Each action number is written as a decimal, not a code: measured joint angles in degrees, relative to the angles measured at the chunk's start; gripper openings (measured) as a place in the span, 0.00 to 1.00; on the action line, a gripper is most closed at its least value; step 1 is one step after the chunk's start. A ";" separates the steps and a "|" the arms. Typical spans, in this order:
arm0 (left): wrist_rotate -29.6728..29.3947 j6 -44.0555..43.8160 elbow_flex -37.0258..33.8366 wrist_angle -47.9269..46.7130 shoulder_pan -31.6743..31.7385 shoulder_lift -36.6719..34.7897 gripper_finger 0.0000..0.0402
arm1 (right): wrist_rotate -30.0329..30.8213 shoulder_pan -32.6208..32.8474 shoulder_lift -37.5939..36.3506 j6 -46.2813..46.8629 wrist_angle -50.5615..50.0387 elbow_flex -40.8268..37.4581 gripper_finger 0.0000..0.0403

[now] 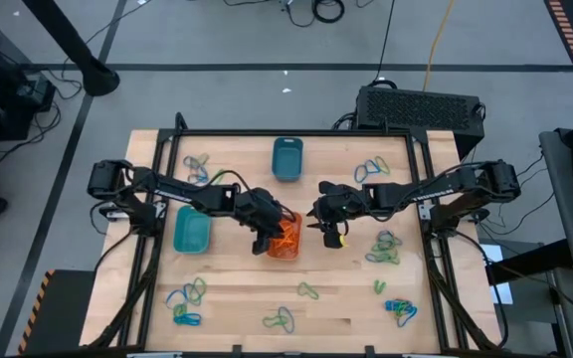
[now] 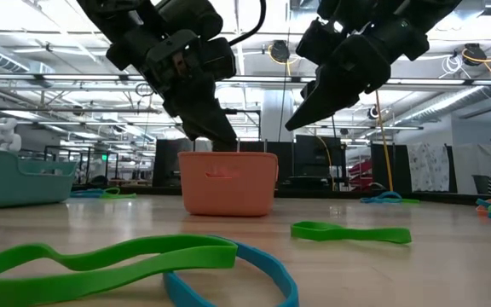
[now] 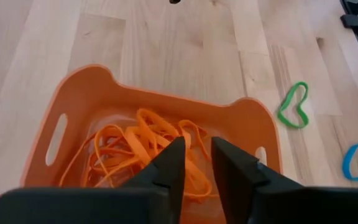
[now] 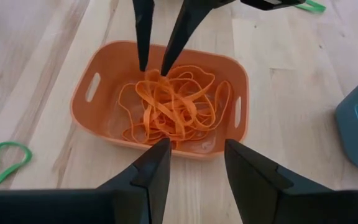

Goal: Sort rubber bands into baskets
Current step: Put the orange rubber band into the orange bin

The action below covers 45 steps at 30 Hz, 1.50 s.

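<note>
Where baskets sit, pale wooden table (image 1: 237, 298), grey floor (image 1: 267, 99), open workshop behind.

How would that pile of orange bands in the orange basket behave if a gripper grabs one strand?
Probably floppy: the orange bands lie in loose, sagging loops. They overlap in a tangle, so lifting one strand would likely drag neighbours along. The orange basket looks thin-walled and light, so a snagged clump might shift it on the table.
</note>
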 joint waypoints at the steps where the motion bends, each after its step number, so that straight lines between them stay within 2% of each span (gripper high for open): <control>1: 0.00 0.00 0.00 0.00 0.06 0.00 0.23 | 0.01 0.00 0.00 0.00 0.00 0.00 0.36; 5: -0.01 -0.05 0.16 -1.78 1.00 -0.35 0.25 | 0.00 0.00 0.00 0.00 -0.02 0.00 0.36; 13: -1.39 1.37 7.31 -22.79 6.28 -3.34 0.26 | 0.01 0.00 0.02 0.00 -0.09 0.00 0.36; 17: -9.88 3.40 10.92 -34.02 9.37 -5.76 0.25 | 0.01 0.00 0.02 0.02 -0.11 0.00 0.36; 22: -22.50 7.06 11.58 -47.12 15.90 -8.99 0.25 | -0.01 0.00 0.02 0.08 -0.51 0.00 0.36; 26: -24.84 4.59 11.11 -56.34 26.68 -9.45 0.25 | -0.01 0.00 0.02 0.17 -0.77 0.00 0.36; 31: -24.70 3.98 7.64 -55.13 40.83 -9.40 0.25 | -0.01 0.00 0.02 0.12 -0.98 0.00 0.36; 35: -24.69 2.51 4.46 -54.62 48.99 -9.35 0.25 | -0.01 0.00 0.02 0.20 -1.26 0.00 0.36; 39: -23.72 2.53 1.07 -53.29 52.93 -9.33 0.25 | -0.01 0.00 0.02 0.20 -2.10 0.00 0.36; 45: -22.69 2.47 -2.71 -50.14 53.81 -9.33 0.25 | 0.00 0.00 0.04 0.04 -2.14 0.00 0.36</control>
